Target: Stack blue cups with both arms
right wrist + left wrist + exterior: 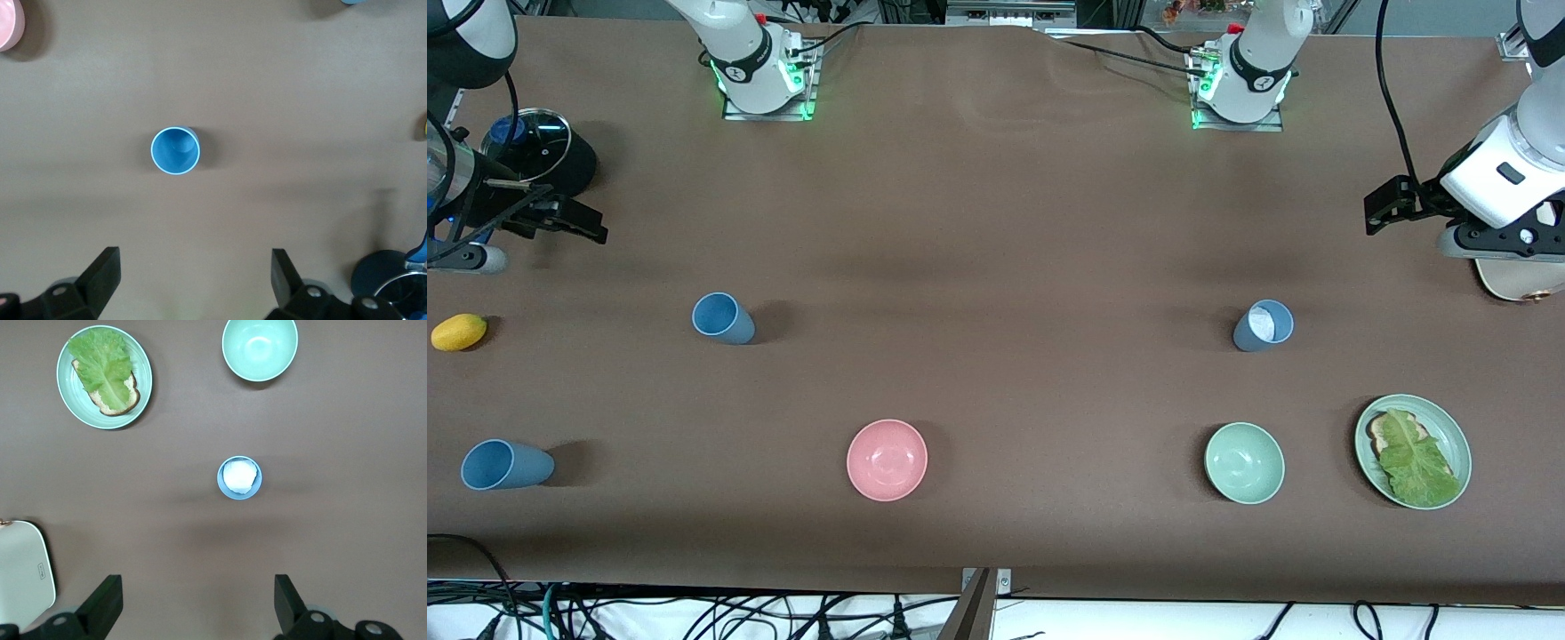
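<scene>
Three blue cups stand on the brown table. One blue cup (pixel 723 318) is toward the right arm's end and shows in the right wrist view (pixel 175 151). A second blue cup (pixel 505 464) stands nearer to the front camera at that end. A third blue cup (pixel 1263 325) toward the left arm's end has something white inside and shows in the left wrist view (pixel 239 478). My right gripper (pixel 574 222) (pixel 195 259) is open and empty, up beside the black pot. My left gripper (pixel 1385 209) (pixel 197 585) is open and empty, up near the table's left-arm end.
A pink bowl (pixel 887 460), a green bowl (pixel 1244 462) and a green plate (pixel 1449 427) with bread and lettuce lie near the front edge. A black pot with glass lid (pixel 538 147) and a lemon (pixel 459 332) are at the right arm's end. A beige object (pixel 1516 280) lies under the left arm.
</scene>
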{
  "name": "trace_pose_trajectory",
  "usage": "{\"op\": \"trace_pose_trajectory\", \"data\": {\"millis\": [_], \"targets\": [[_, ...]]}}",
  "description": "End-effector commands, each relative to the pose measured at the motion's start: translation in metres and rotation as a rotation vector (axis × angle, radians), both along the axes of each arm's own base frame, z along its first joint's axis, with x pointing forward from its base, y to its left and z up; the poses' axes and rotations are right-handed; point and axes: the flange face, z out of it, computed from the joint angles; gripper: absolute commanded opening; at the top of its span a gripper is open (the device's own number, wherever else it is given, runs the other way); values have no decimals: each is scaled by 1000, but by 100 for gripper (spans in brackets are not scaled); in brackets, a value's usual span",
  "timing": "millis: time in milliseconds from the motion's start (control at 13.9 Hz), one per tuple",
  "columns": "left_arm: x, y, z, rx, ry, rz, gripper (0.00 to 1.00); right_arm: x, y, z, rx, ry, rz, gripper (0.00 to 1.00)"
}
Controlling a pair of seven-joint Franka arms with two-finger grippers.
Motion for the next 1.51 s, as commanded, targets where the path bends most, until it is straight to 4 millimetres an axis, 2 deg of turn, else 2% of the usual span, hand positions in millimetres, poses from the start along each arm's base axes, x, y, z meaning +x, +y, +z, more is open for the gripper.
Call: {"op": "trace_pose_trajectory", "data": {"millis": [0, 1441], "targets": [[-4, -1, 0, -25, -3, -1, 100, -1, -1, 1, -1, 7, 0, 100], [-1, 0, 1, -26, -4, -4, 100, -1, -1, 1, -1, 7, 2, 100]]}}
